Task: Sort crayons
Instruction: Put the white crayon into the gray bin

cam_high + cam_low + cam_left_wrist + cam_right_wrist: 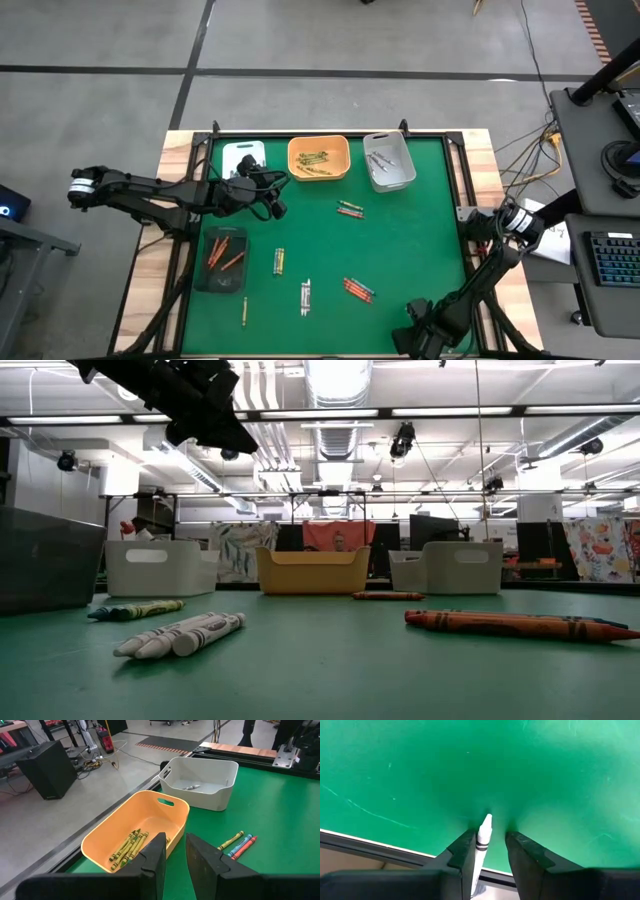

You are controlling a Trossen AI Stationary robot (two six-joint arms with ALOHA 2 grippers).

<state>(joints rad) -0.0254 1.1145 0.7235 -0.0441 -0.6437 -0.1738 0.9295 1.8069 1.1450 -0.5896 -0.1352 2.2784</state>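
Seemingly R gripper (489, 851) has a white crayon (482, 842) between part-open fingers near table edge; light, stiff, slick wax, best gripped mid-length.

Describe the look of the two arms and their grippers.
Both arms are dark, slim and jointed. The left arm has a pale collar at its outer end and black cable loops near the left gripper, whose fingers are black, flat and wedge-shaped. The right arm has a silvery joint ring; the right gripper matches.
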